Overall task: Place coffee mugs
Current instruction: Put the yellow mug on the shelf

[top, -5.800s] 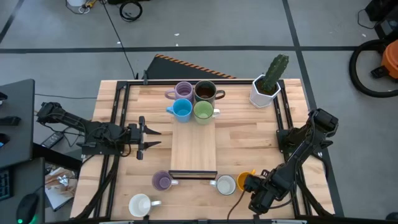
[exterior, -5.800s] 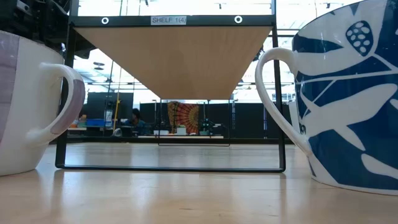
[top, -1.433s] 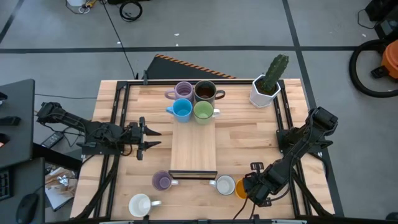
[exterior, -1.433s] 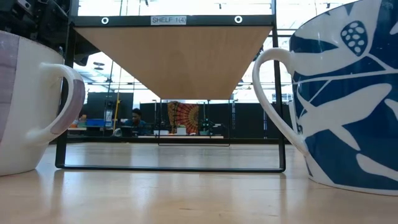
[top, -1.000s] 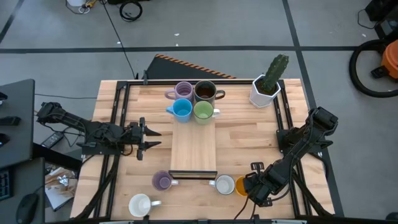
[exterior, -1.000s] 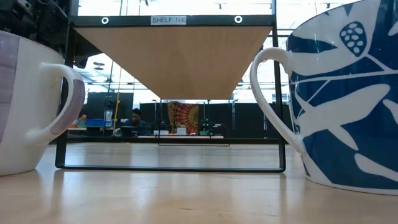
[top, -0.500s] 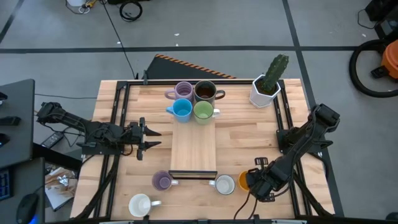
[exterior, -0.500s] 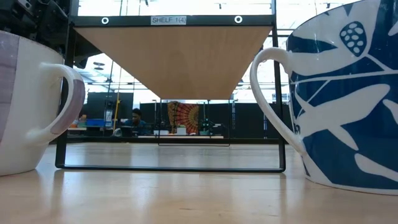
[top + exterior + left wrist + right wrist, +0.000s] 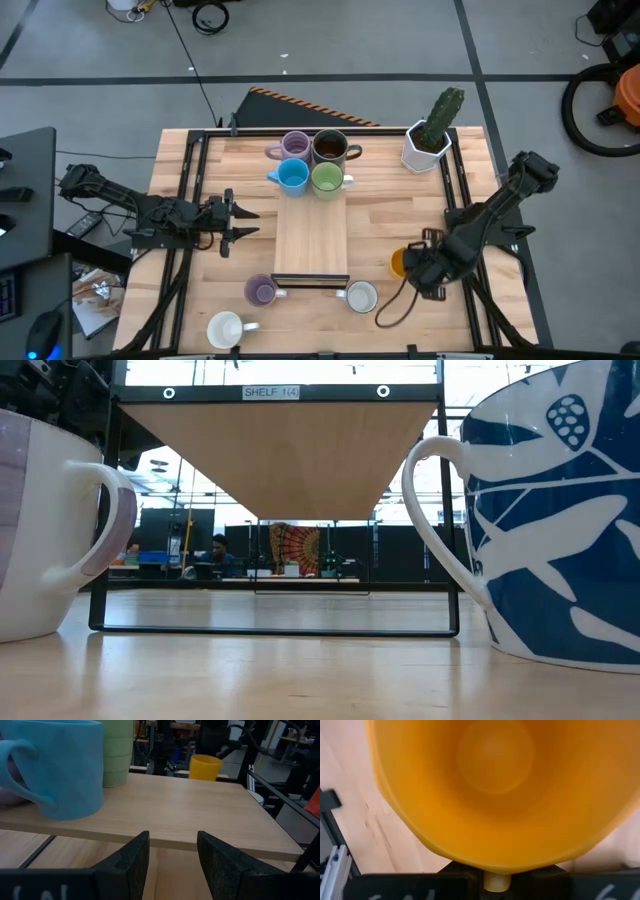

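My right gripper [image 9: 412, 264] is shut on the orange mug [image 9: 398, 262], right of the raised wooden shelf [image 9: 311, 235]; the mug also shows in the left wrist view [image 9: 205, 766] and fills the right wrist view [image 9: 505, 790]. A purple [image 9: 295, 145], a dark brown [image 9: 330, 148], a blue [image 9: 293, 176] and a green mug [image 9: 327, 178] stand on the shelf's far end. One purple [image 9: 260, 291] and two white mugs [image 9: 362, 296] [image 9: 225, 328] stand on the table near its near edge. My left gripper [image 9: 243, 218] waits open left of the shelf. My right gripper pinches the orange mug's handle [image 9: 496, 881] between its two fingers, coming from the table's right and slanting down. The mug's open mouth faces the wrist camera. It stands upright in the hold [image 9: 205, 766], about level with the shelf top, and seems clear of the table.
A white faceted pot with a green cactus [image 9: 428, 140] stands at the far right corner. Black frame rails [image 9: 190, 200] run along both table sides. The shelf's near half [image 9: 311, 250] is bare wood. The low view shows two near mugs [image 9: 50, 520] [image 9: 560, 520] close up.
My right gripper, still shut on the orange mug, has carried it from beside the white mug near the table's near edge toward the far edge, along the shelf's right side. The white mug has stayed in place. The left arm has kept still.
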`<state>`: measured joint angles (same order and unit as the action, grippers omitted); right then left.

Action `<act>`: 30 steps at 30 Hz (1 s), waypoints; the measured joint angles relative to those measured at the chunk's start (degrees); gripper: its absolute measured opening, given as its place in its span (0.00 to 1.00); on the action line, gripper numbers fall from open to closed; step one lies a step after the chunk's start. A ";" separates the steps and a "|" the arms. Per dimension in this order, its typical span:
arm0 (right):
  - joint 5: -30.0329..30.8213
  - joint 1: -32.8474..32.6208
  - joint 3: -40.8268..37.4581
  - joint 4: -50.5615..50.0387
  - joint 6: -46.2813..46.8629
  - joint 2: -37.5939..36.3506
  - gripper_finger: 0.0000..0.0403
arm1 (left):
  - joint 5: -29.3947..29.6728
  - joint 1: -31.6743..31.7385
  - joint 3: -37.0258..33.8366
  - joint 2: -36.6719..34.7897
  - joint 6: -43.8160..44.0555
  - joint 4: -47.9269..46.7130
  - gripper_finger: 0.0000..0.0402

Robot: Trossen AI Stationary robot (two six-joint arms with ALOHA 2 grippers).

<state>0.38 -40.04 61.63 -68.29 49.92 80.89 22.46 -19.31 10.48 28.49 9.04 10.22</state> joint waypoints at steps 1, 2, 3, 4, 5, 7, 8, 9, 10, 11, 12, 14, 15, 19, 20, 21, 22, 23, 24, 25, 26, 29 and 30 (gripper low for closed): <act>0.04 1.04 0.11 -0.67 -0.19 -0.91 0.13 | 0.00 0.00 0.00 -0.02 0.00 0.00 0.43; 0.07 2.22 0.64 -1.82 -0.41 -1.54 0.13 | 0.00 0.00 0.00 -0.02 0.00 0.00 0.43; 0.13 3.37 1.32 -3.27 -0.75 -2.03 0.13 | 0.00 0.00 0.00 -0.02 0.00 -0.01 0.43; 0.72 4.44 2.14 -5.22 -1.21 -2.39 0.13 | 0.00 0.00 0.00 -0.01 0.00 -0.02 0.43; 1.77 5.41 3.05 -7.22 -1.99 -2.66 0.13 | 0.00 0.00 0.00 -0.02 0.00 -0.06 0.43; 4.91 7.22 5.39 -10.15 -3.74 -3.00 0.13 | 0.00 0.00 0.00 0.00 0.01 -0.13 0.43; 6.34 8.21 6.80 -10.65 -4.77 -2.95 0.13 | 0.00 0.00 0.00 -0.02 0.02 -0.13 0.43; 7.52 9.30 8.27 -11.17 -5.74 -2.66 0.13 | 0.00 0.00 0.00 -0.02 0.02 -0.11 0.43; 8.20 10.36 9.74 -11.71 -6.86 -2.34 0.13 | 0.00 0.00 0.00 0.00 0.14 -0.12 0.43; 8.68 11.26 11.13 -12.20 -7.99 -1.91 0.13 | 0.00 0.00 0.00 -0.01 0.57 -0.13 0.43; 9.04 12.35 12.60 -12.43 -9.19 -1.39 0.13 | 0.00 0.00 0.00 -0.02 0.86 -0.12 0.43; 9.16 14.33 15.85 -12.04 -11.88 -0.10 0.13 | 0.02 0.00 0.00 -0.02 1.01 -0.33 0.43; 9.17 15.28 17.41 -11.99 -13.06 0.62 0.13 | 0.00 0.00 0.00 -0.02 1.03 -0.62 0.43; 8.90 18.65 24.37 -13.31 -17.88 4.00 0.13 | 0.02 0.00 0.00 0.00 1.29 -1.95 0.43; 9.00 19.42 26.27 -13.30 -19.03 5.00 0.13 | 0.02 0.00 0.00 -0.01 1.30 -2.07 0.43; 9.09 20.15 28.11 -13.61 -20.12 6.04 0.13 | 0.02 0.00 0.00 -0.01 1.31 -2.15 0.43; 9.12 20.76 29.84 -14.10 -21.26 7.20 0.13 | 0.02 0.00 0.00 0.00 1.31 -2.16 0.43; 9.18 21.40 31.41 -14.45 -22.51 8.37 0.13 | 0.02 0.00 0.00 -0.01 1.31 -2.11 0.43; 9.16 21.98 33.08 -14.41 -23.83 9.59 0.13 | 0.02 0.00 0.00 -0.01 1.29 -2.10 0.43; 9.16 22.58 34.67 -14.01 -25.28 10.85 0.13 | 0.02 0.00 0.00 -0.01 1.31 -2.12 0.43; 9.18 23.20 36.11 -13.73 -26.67 12.05 0.13 | 0.02 0.00 0.00 -0.01 1.29 -2.14 0.43; 9.07 24.99 39.84 -13.71 -30.03 15.73 0.13 | 0.02 0.00 0.00 0.00 1.16 -2.16 0.43; 9.01 25.61 41.08 -13.39 -30.78 16.93 0.13 | 0.02 0.00 0.00 0.00 1.16 -2.17 0.43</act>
<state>9.40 -14.43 102.70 -81.68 19.13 97.82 22.48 -19.31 10.48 28.49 10.20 8.05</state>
